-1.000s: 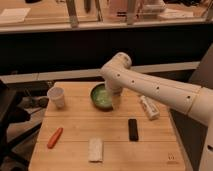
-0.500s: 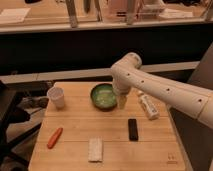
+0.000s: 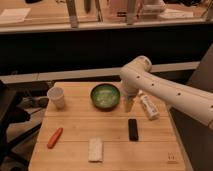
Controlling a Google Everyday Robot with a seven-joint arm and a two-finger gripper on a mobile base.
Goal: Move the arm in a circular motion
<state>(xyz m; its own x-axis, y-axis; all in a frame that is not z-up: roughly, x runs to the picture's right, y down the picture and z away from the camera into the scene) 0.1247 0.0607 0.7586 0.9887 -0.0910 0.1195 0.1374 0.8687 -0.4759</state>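
Rightward is the way the arm (image 3: pixel 165 92) has gone since the earlier frames. Its elbow and tip, which then hung over the bowl (image 3: pixel 105 96), now sit clear of the bowl's right rim.

Camera view: the arm enters from the right edge, right of the bowl and lower, as a thick white tube with small dark dots. It climbs left to a rounded elbow above and right of the bowl. From the elbow a short segment drops straight down and tapers to the pale gripper (image 3: pixel 129 105). The gripper points at the table (image 3: pixel 75 125), just right of the bowl, close to its rim. I cannot tell whether it is spread or closed, and nothing shows in its grasp.

The green bowl stands at the back middle of the table. A white cup (image 3: pixel 56 97) stands well to its left. A white packet (image 3: pixel 148 106) lies to its right, past the gripper. A black bar (image 3: pixel 133 129) lies in front of the bowl and to the right, and a white block (image 3: pixel 95 149) lies in front of the bowl near the table's front edge. An orange stick (image 3: pixel 55 137) lies to the front left.
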